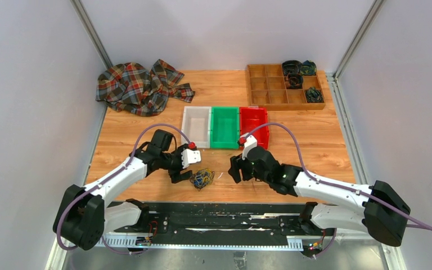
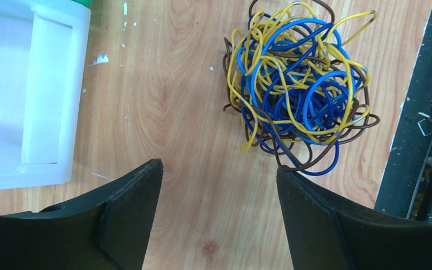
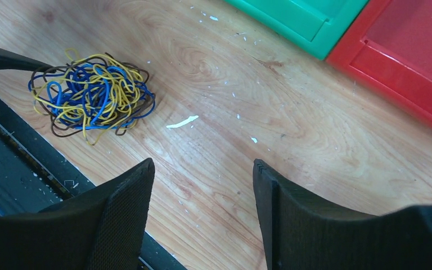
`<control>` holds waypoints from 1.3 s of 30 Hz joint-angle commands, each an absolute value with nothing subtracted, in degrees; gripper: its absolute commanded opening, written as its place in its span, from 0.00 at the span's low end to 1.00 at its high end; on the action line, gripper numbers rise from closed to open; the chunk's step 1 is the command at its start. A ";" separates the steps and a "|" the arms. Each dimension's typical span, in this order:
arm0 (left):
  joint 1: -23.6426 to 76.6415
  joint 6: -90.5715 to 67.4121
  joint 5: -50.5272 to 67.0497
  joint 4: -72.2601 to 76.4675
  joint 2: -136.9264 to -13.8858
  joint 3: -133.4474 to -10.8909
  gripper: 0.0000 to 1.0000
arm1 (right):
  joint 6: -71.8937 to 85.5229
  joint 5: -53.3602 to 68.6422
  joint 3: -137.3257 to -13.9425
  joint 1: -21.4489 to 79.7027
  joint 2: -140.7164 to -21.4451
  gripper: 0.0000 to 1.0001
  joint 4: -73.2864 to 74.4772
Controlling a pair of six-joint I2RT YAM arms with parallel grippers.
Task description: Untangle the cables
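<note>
The cables (image 1: 202, 178) lie in one small ball of blue, yellow and maybe brown on the table (image 1: 320, 149), near its 6 o'clock edge. The left hand (image 1: 181, 170) is just at their 9 o'clock, open and empty. The right hand (image 1: 237, 169) is at their 3 o'clock, farther off, open too.

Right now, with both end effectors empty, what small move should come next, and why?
Probably ease the left end effector forward and rightward in its view until its open jaws straddle the cable tangle: it lies untouched on the table, off-centre ahead of those jaws, and farther from the right end effector.
</note>
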State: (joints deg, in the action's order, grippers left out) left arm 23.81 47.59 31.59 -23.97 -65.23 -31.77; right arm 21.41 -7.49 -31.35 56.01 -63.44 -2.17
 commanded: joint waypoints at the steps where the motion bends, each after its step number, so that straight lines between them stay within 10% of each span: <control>1: 24.53 46.93 35.45 -24.13 -65.39 -32.87 0.78 | 21.39 -6.76 -32.30 57.04 -63.15 0.64 -3.86; 15: 25.41 48.65 40.07 -30.76 -65.01 -35.85 0.65 | 22.37 -5.99 -32.36 58.01 -62.36 0.59 -3.74; 32: 26.65 40.37 43.53 -31.89 -62.96 -39.12 0.01 | 23.45 -6.20 -32.16 59.02 -61.99 0.41 -4.28; 39: 26.63 33.05 38.01 -39.64 -60.87 -46.04 0.01 | 22.23 -9.56 -33.79 61.38 -61.54 0.62 -4.87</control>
